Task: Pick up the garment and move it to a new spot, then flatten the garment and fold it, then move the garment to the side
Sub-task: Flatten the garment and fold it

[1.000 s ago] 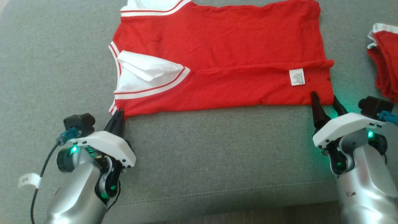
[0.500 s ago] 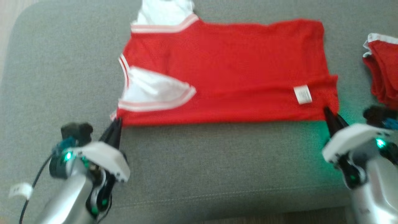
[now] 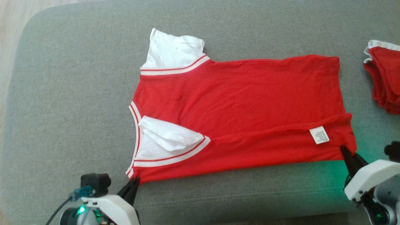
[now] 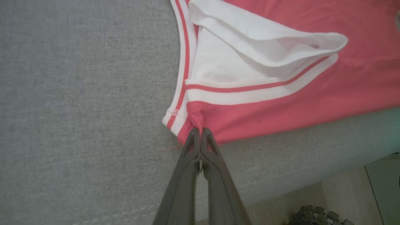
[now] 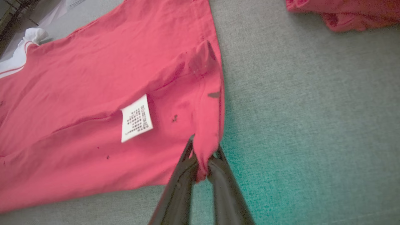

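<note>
**Work surface.** A grey cushion (image 3: 62,109) carries the work. Pale wooden floor (image 3: 12,18) shows beyond its corner at 10 o'clock in the head view.

**Shirt.** The red shirt (image 3: 237,109) lies flat across the middle of the cushion. Its neck end is toward 9 o'clock and its hem toward 3 o'clock. One white sleeve (image 3: 173,50) sticks out at 11 o'clock. The other sleeve (image 3: 168,137) is folded in over the red body near 7 o'clock. The near long side is turned over onto the body, leaving a ridge that runs toward the hem. A white care label (image 3: 319,135) lies face up near the 4 o'clock corner.

**Left tool.** The left tool (image 3: 134,182) sits at 7 o'clock in the head view. In the left wrist view, the left tool (image 4: 200,134) has its fingers pressed together on the shirt's near shoulder corner (image 4: 200,120), beside the striped neck trim. The cloth is puckered at the tips.

**Right tool.** The right tool (image 3: 345,150) sits at 4 o'clock in the head view, at the near hem corner. In the right wrist view, the right tool (image 5: 204,147) is nearly closed. A fold of red cloth is pinched between its fingers and hangs down between them. The label (image 5: 136,118) lies toward 10 o'clock from the tips.

**Other items.** A second red garment (image 3: 386,78) with white trim lies bunched at 3 o'clock, apart from the shirt.
</note>
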{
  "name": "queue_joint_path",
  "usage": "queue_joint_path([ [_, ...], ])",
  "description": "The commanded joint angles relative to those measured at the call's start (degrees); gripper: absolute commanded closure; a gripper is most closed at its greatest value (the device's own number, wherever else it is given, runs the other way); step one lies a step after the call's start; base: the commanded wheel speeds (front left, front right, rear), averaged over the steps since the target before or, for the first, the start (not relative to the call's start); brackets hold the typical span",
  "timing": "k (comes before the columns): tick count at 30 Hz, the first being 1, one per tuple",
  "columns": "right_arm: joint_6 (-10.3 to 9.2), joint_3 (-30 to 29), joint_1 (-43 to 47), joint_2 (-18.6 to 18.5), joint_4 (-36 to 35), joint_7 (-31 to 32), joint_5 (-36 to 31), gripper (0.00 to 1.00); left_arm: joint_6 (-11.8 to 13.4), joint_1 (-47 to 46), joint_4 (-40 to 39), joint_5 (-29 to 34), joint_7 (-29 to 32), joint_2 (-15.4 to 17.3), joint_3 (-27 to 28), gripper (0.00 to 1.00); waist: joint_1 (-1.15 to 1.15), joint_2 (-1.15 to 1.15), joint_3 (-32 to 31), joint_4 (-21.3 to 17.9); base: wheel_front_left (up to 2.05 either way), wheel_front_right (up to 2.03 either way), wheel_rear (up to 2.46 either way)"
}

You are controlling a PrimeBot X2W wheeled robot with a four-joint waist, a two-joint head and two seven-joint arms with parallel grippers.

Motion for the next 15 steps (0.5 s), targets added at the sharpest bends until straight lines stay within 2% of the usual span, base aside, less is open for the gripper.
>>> queue_joint_path([
  [1, -0.02, -0.08, -0.17, -0.31, -2.72, 0.28, 0.12, 0.23, 1.00, -1.10, -2.01, -0.18, 0.44, 1.54, 2.08, 1.00, 0.00, 0.00, -0.13, -0.02, 0.00, 0.00, 0.00],
  [2, -0.02, -0.57, -0.03, 0.02, -3.08, 0.15, -0.11, 0.00, 1.28, -0.94, -2.08, -0.17, 0.65, 1.49, 1.98, 1.00, 0.00, 0.00, -0.15, -0.07, 0.00, 0.00, 0.00],
  [3, -0.02, -1.04, -0.02, 0.32, -3.61, -0.23, -0.30, 0.00, 1.61, -0.92, -2.13, -0.06, 0.77, 1.48, 1.96, 0.31, 0.00, 0.00, -0.14, -0.14, 0.00, 0.00, 0.00],
  [4, -0.02, -1.54, -0.07, 0.65, -4.24, -0.69, -0.40, 0.00, 2.11, -1.01, -2.29, 0.08, 0.80, 1.47, 2.11, 0.00, 0.00, 0.00, -0.09, -0.26, 0.00, 0.00, 0.00],
  [10, -0.02, -3.87, -0.33, 2.63, -9.19, -4.28, -3.65, 0.00, 3.89, -4.40, -6.42, 1.48, 0.96, 3.26, 4.40, 0.00, 0.00, 0.00, 0.63, -1.39, 0.00, 0.00, 0.00],
  [13, -0.02, -2.50, -0.66, 3.75, -12.08, -5.22, -3.92, 0.00, 3.48, -10.70, -9.43, 2.68, 1.32, 4.43, 6.35, 0.00, 0.00, 0.00, 1.52, -1.96, 0.00, 0.00, 0.00],
  [15, -0.02, -0.77, -1.12, 4.29, -13.57, -5.38, -3.97, 0.00, 2.23, -16.78, -9.90, 3.65, 2.64, 5.20, 6.98, 0.00, 0.00, 0.00, 2.38, -2.53, 0.00, 0.00, 0.00],
])
